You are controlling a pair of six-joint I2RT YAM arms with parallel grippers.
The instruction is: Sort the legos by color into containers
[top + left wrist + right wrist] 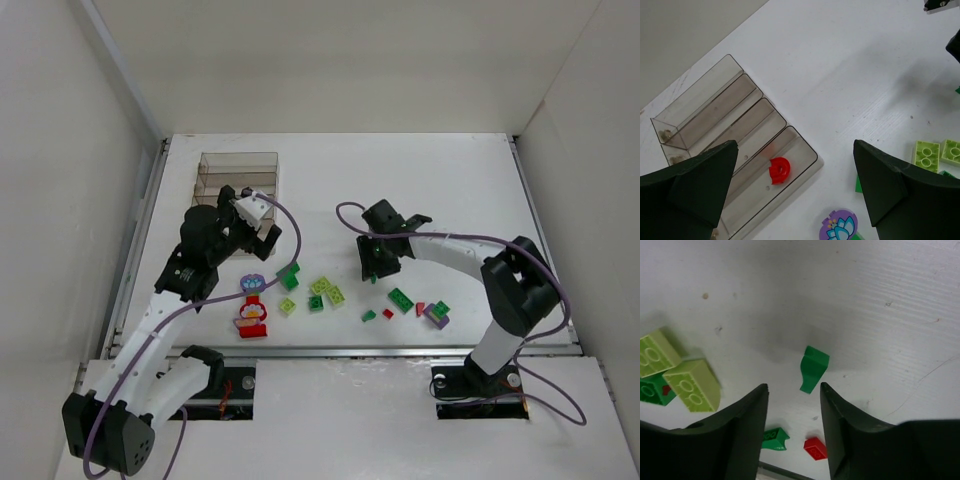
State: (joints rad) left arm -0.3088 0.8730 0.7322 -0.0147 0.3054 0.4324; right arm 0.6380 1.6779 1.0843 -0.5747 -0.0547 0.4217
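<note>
On the white table [440, 170], 2 arms reach in from the near edge. Left gripper [795, 147] hangs over the near end of the tray, fingers spread wide, nothing between them. Right gripper [793, 387] points down at the table's centre, fingers partly apart with a clear gap and gripping nothing; 1 small green piece [814, 369] lies on the table just ahead of that gap, untouched.

The clear brownish tray [240, 155] sits toward the far left corner. The left wrist view shows 4 narrow compartments; 1 red rounded piece [779, 170] lies in the end compartment facing the loose bricks.

The red-and-white flower-topped piece [252, 320] stands by the near edge, left of centre, with a purple flower disc [254, 284] just beyond it. Remaining bricks are scattered along the near edge: lime bricks [327, 290], a dark green brick [401, 299], a purple brick [437, 318] and a tiny red brick [388, 314].
</note>
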